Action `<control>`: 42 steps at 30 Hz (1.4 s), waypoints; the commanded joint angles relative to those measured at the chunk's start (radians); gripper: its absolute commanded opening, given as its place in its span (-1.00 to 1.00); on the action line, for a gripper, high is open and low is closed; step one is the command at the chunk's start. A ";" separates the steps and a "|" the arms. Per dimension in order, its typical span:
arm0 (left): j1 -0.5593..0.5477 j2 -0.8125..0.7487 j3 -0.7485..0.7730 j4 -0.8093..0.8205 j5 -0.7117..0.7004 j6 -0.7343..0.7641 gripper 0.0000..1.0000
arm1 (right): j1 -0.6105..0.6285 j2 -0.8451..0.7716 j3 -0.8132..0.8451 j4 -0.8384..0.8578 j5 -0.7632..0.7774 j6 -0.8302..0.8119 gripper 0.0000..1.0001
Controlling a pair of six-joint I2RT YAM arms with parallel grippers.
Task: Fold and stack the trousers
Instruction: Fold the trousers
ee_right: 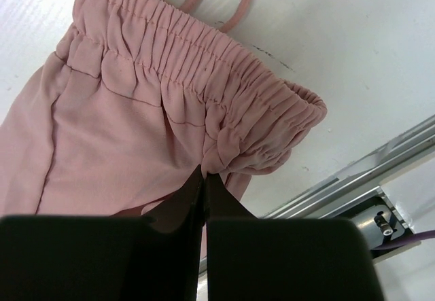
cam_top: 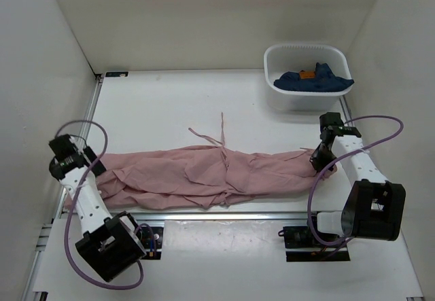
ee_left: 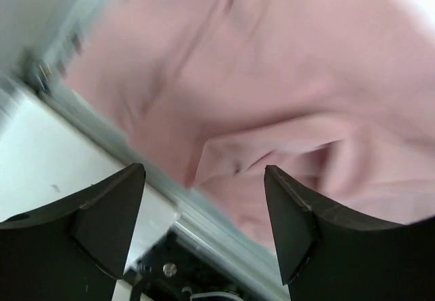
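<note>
Folding stands at the grasp step: the trousers (cam_top: pixel 217 172) lie stretched across the worktop (cam_top: pixel 170 104). Right end effector (ee_right: pixel 205 179) is closed, pinching the elastic waistband (ee_right: pixel 204 90). Left end effector (ee_left: pixel 204 172) hangs wide open above the legs (cam_top: pixel 136 172), holding nothing. Next move likely calls for closing it on the fabric.

Blurred trousers (ee_left: pixel 292 70) in left wrist view
</note>
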 commanded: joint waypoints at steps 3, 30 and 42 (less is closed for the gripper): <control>0.012 0.058 0.230 -0.068 0.126 -0.001 0.65 | -0.003 -0.001 0.027 0.046 -0.015 -0.007 -0.99; 0.012 0.434 0.151 -0.016 0.222 -0.001 -0.72 | -0.003 0.018 0.144 0.006 -0.024 0.024 -0.99; 0.001 0.433 0.774 -0.071 0.184 -0.001 -0.72 | -0.003 0.145 0.557 -0.057 -0.035 -0.056 -1.00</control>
